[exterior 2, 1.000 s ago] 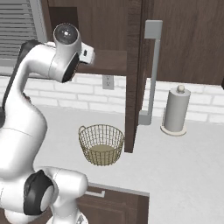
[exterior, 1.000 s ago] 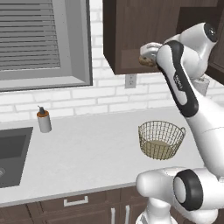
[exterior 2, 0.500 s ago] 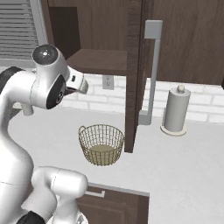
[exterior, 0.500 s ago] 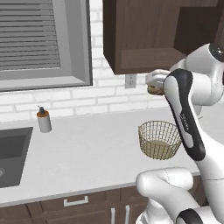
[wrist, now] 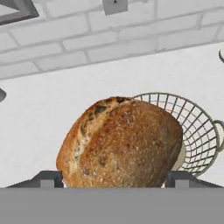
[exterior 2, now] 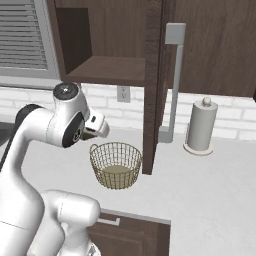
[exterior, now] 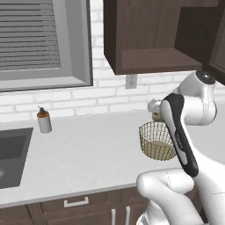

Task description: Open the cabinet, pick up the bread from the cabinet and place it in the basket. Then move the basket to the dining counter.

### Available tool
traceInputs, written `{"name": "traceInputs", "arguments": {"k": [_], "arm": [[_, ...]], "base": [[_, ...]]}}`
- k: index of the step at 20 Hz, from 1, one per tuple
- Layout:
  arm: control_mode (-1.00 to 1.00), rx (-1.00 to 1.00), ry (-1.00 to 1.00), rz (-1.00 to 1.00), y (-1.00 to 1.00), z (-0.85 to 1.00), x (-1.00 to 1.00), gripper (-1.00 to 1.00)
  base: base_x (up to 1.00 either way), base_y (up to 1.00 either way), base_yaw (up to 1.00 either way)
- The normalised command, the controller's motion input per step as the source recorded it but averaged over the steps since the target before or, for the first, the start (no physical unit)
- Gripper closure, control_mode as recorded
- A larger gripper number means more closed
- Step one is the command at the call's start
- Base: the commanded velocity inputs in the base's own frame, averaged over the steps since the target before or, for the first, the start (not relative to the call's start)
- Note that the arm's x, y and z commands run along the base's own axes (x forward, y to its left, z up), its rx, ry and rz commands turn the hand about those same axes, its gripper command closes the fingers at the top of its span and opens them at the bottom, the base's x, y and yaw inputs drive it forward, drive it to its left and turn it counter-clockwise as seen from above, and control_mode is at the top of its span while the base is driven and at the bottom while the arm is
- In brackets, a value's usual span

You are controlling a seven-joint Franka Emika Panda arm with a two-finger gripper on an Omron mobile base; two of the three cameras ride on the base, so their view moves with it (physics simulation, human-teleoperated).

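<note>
Worktop below: tool [wrist: 116, 179] gripping bread [wrist: 120, 142]

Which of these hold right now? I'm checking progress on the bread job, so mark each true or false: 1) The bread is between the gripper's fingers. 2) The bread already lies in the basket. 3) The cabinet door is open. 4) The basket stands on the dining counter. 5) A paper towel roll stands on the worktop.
1) True: the bread sits between the fingers of the gripper.
2) False: the basket holds no bread; the bread is held above and beside it.
3) True: the cabinet stands open, its shelf bare.
4) False: the basket is on the grey-white worktop by the brick wall.
5) True: the paper towel roll stands there, upright.
</note>
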Motion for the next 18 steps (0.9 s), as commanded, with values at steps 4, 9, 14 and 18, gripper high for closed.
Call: {"name": "traceInputs", "arguments": {"k": [4, 9, 14, 18], "arm": [[-1.00, -0.01, 0.13, 0.00, -0.29, -1.00, 0.75, 1.00], [-1.00, 0.00, 0.16, 0.00, -0.31, -0.99, 0.77, 1.00], [-1.00, 0.00, 0.19, 0.00, -0.30, -0.90, 0.54, 1.00], [-1.00, 0.00, 0.13, 0.00, -0.28, -0.68, 0.47, 1.00]], "base": [[0.00, 0.00, 0.00], [0.00, 0.00, 0.00], [0.00, 0.00, 0.00], [0.00, 0.00, 0.00]]}}
